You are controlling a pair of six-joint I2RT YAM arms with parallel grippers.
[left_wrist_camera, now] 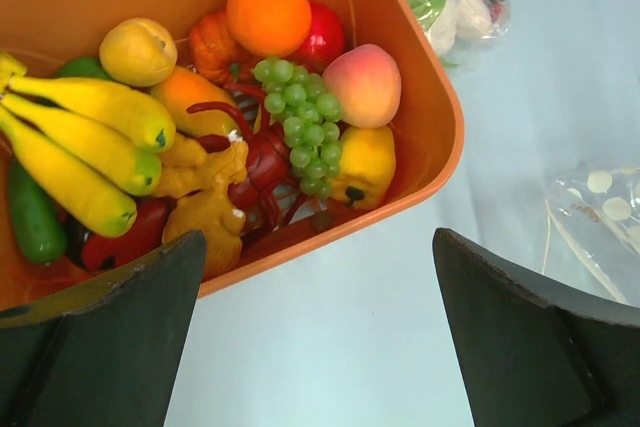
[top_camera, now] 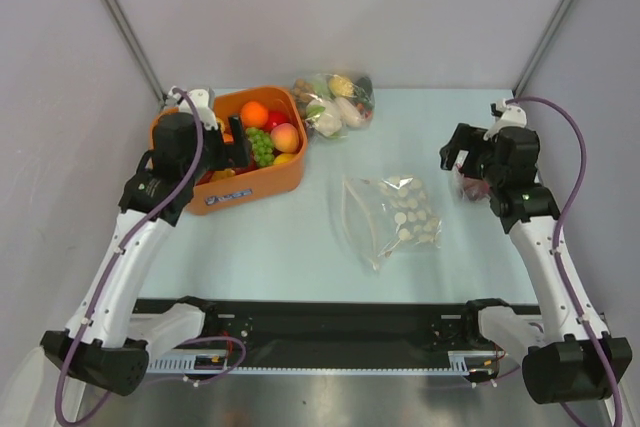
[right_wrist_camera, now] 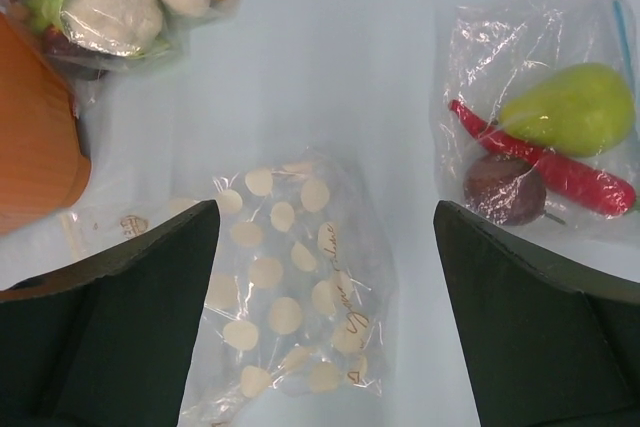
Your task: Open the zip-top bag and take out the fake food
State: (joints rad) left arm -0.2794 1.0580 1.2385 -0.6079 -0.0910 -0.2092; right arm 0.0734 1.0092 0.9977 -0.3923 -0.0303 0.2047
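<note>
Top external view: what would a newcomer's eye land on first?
The orange bin at the left, heaped with bright toy fruit, stands out first. An empty clear bag printed with pale dots lies at the table's middle, and a second bag holding a green pear and red chilli lies at the right.

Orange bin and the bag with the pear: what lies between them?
An empty clear bag printed with pale dots, lying flat; the right wrist view shows it.

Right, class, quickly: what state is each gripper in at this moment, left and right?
Left gripper: open, holding nothing.
Right gripper: open, holding nothing.
</note>
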